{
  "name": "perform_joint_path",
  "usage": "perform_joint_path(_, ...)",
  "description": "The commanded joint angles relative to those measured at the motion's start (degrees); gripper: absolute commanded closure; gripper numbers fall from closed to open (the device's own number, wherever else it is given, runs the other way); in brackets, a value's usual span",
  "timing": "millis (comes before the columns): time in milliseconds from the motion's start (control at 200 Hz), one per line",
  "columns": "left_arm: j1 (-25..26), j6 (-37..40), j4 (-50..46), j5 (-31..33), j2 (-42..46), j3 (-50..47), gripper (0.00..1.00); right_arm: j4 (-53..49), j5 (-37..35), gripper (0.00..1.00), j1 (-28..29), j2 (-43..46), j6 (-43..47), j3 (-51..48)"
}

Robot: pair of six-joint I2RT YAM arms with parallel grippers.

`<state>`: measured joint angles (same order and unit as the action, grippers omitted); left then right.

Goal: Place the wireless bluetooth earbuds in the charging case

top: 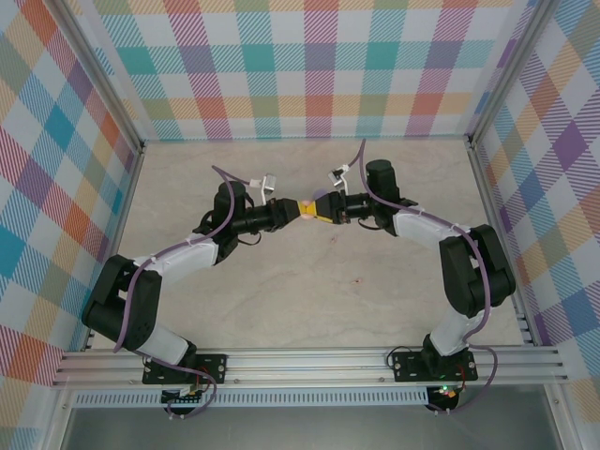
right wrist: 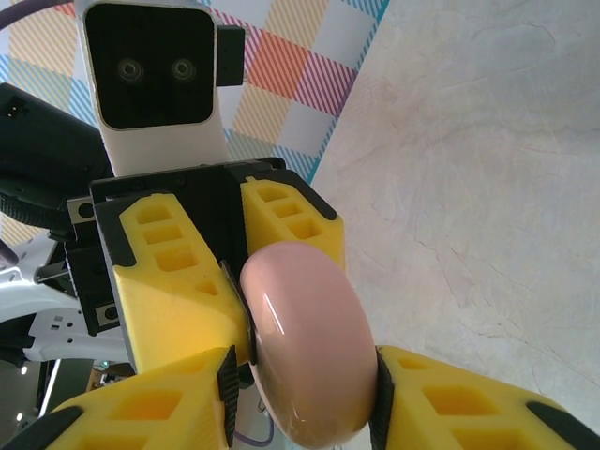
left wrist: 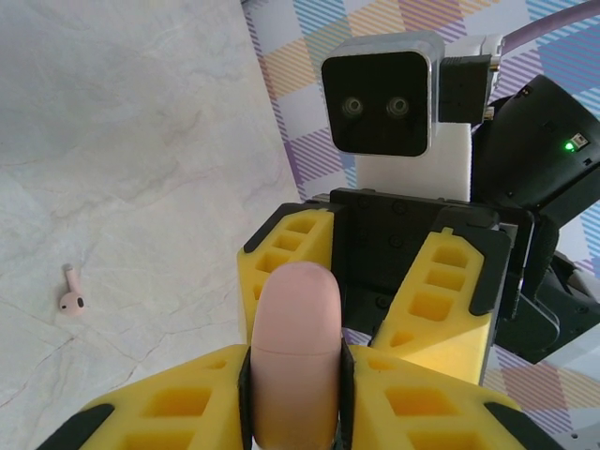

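Here, the 2 arms meet above the middle of the table [left wrist: 122, 141], and both hold the same thing between them, the pink charging case [left wrist: 295, 319]. The left gripper [left wrist: 297, 364] has its yellow fingers clamped on the broad faces of the case, near the seam of the lid. The right gripper [right wrist: 305, 375] comes from the opposite side, and its fingers sit on the 2 narrow, rounded sides. The pads seem to touch the case on both sides, though how firmly they press is hard to judge from this close angle. The case looks closed, with no gap at the seam. 1 earbud [left wrist: 72, 292] lies on the table, well apart from the case, with its stem pointing away. I judge that the step in hand is opening the case, before any earbud is picked up. The next move calls for 1 gripper to hold the body steady while the other lifts the lid, without the smooth shell slipping out.
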<state>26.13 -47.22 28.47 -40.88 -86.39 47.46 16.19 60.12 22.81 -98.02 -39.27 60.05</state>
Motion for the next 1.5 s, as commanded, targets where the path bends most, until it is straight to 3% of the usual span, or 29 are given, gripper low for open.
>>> perform_joint_path(0, 1.43, -1.86, 5.45, -1.63, 1.31, 0.15, 0.71, 4.09, 2.15, 0.60, 0.57, 2.24, -0.88, 0.50)
perform_joint_path(565, 3.35, -2.01, 6.86, -3.02, 3.50, 0.59, 0.66, 1.79, -0.19, 0.65, 0.57, 11.38, -0.01, 1.14)
perform_joint_path(870, 3.84, 0.06, 5.13, -4.68, 5.34, 1.23, 0.58, -5.60, -2.03, 0.77, 0.57, 14.67, 4.86, 2.00)
perform_joint_path(1225, 4.41, 1.41, 4.56, -6.34, 7.24, 1.84, 0.49, -5.95, -2.67, 0.78, 0.59, 16.01, 4.87, 2.18)
perform_joint_path(1495, 5.69, 1.17, 6.22, -7.13, 6.86, 2.51, 0.51, -5.20, -1.85, 0.76, 0.57, 16.50, 4.14, 2.00)
